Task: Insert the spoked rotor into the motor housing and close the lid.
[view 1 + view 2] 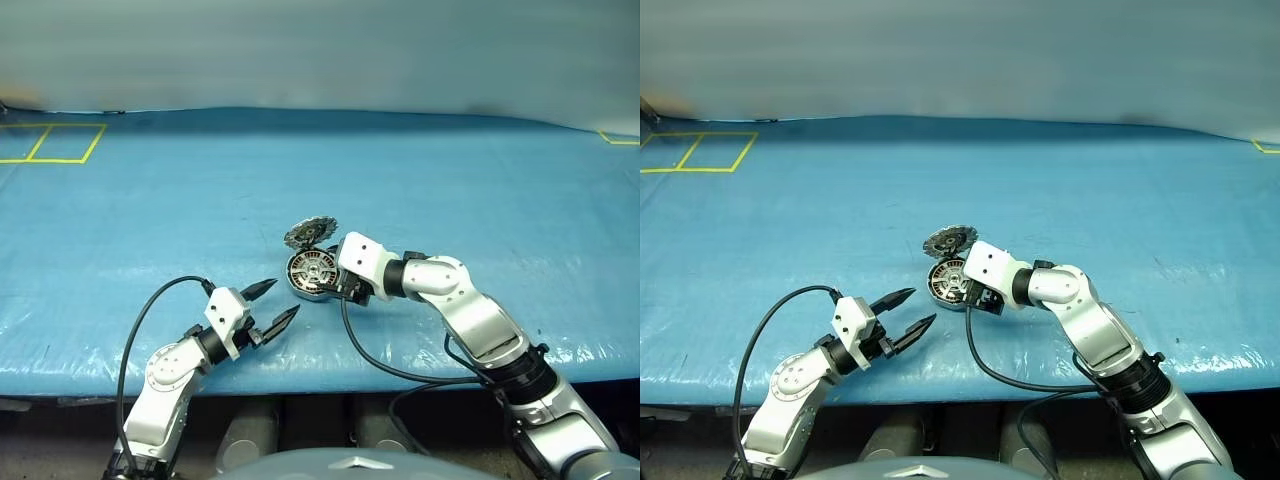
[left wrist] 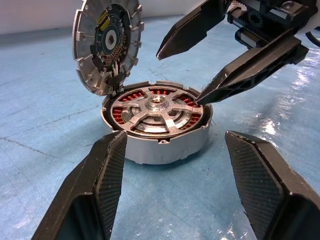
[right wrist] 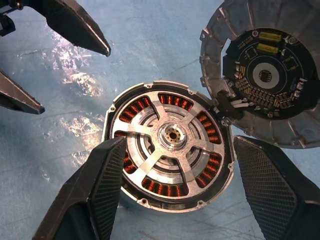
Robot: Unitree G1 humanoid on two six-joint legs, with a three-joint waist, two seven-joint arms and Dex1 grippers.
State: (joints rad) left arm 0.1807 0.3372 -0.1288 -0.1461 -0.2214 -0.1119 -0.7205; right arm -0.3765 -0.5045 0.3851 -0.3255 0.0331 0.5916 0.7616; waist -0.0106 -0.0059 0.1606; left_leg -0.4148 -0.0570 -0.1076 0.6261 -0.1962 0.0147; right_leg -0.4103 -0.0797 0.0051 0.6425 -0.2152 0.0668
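The motor housing point(image 1: 312, 272) stands on the blue table, its copper windings showing around the rim point(image 3: 165, 202). The spoked rotor point(image 3: 172, 135) lies seated inside it, hub up, also clear in the left wrist view point(image 2: 157, 107). The lid point(image 1: 310, 232) stands up open from the housing's far rim, its dark circuit face point(image 3: 265, 75) turned toward the rotor. My right gripper point(image 3: 177, 145) hangs open just above the housing, one finger on each side, holding nothing. My left gripper point(image 1: 284, 299) is open and empty, a short way to the housing's left, pointing at it.
Blue sheeting covers the table up to its front edge point(image 1: 320, 375). Yellow tape squares point(image 1: 50, 145) mark the far left corner, and another yellow mark point(image 1: 620, 138) sits at the far right. Black cables point(image 1: 375, 365) trail from both wrists.
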